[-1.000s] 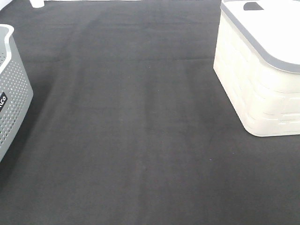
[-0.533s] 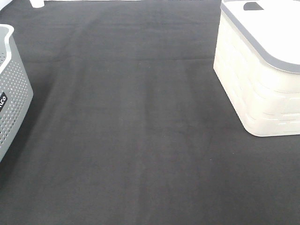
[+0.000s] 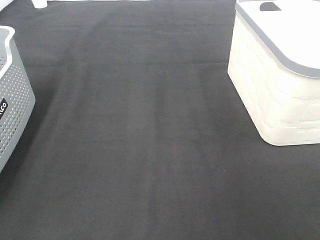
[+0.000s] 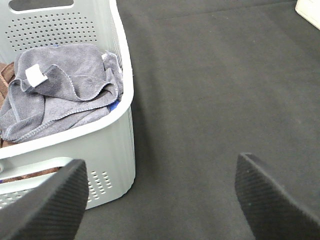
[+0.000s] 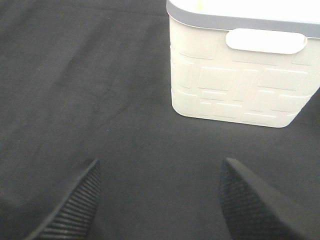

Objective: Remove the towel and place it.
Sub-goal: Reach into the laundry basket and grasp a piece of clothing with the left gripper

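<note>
**Ana:** While the left claw [image 4: 161, 160] is hanging wide open and empty over the black worktop [image 4: 210, 90], where is the towel [image 4: 60, 87] lying?

**Ben:** It is lying bunched inside the grey perforated basket [image 4: 120, 145], heaped against the wall nearest that claw, with its white tag [image 4: 35, 74] facing up. The claw is hovering beside the basket, not over it.

**Ana:** And the right claw [image 5: 161, 162]?

**Ben:** Its jaws are standing apart too, holding nothing, and it is facing the white embossed basket [image 5: 235, 95].

**Ana:** What is worrying you?

**Ben:** A brown cloth [image 4: 6, 75] is lying under the towel, and something blue [image 4: 114, 106] is peeking out by the rim. A deep pinch is likely to be dragging those out as well. Coming down too close to the rim is risking a finger striking it and shoving the basket, which is looking light.

**Ana:** What is the high camera adding?

**Ben:** It is showing the two baskets sitting well apart at opposite sides of the worktop. Neither claw nor the towel is appearing there. Only the left wrist camera is showing the towel.
</note>
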`<state>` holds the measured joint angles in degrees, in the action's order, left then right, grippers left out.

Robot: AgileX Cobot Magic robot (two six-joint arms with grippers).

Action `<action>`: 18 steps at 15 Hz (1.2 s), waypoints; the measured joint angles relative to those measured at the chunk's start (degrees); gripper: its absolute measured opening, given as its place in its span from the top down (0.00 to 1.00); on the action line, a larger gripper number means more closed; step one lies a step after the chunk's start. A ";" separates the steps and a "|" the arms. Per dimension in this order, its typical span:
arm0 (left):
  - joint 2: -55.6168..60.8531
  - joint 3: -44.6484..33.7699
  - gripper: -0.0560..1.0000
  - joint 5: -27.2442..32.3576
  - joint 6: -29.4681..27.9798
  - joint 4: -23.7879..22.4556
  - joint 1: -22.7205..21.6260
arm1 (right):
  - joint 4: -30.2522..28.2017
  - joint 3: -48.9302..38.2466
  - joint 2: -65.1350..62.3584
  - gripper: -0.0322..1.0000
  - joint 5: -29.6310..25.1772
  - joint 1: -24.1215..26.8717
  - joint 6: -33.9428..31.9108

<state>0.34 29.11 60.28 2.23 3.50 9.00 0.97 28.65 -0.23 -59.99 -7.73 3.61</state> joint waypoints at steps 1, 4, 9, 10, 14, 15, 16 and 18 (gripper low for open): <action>0.00 0.00 0.23 0.00 -0.06 0.00 0.00 | 0.00 0.00 0.00 0.32 0.00 0.00 0.00; 0.00 0.00 0.23 0.00 -1.15 -0.40 0.00 | 0.00 0.00 0.00 0.32 0.00 0.00 0.00; 0.00 0.00 0.23 0.00 -1.32 -0.40 0.00 | 0.00 0.00 0.00 0.32 0.00 0.00 0.00; 0.00 0.00 0.23 0.00 -1.32 -0.40 0.00 | 0.00 0.00 0.00 0.32 0.00 0.00 0.00; 0.00 0.00 0.23 0.00 -1.38 -0.40 0.00 | 0.00 0.00 0.00 0.32 0.00 0.00 0.00; 0.00 0.00 0.23 0.00 -1.38 -0.40 0.00 | 0.00 0.00 0.00 0.32 0.00 0.00 0.00; 0.00 0.00 0.23 0.00 -1.38 -0.40 0.00 | 0.00 0.00 0.00 0.32 0.00 0.00 0.00; 0.00 0.00 0.23 0.00 -1.60 -0.52 0.00 | 0.00 0.00 0.00 0.32 0.00 0.00 0.00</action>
<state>0.34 29.11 60.28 0.63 2.98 9.00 0.97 28.65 -0.23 -59.99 -7.73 3.61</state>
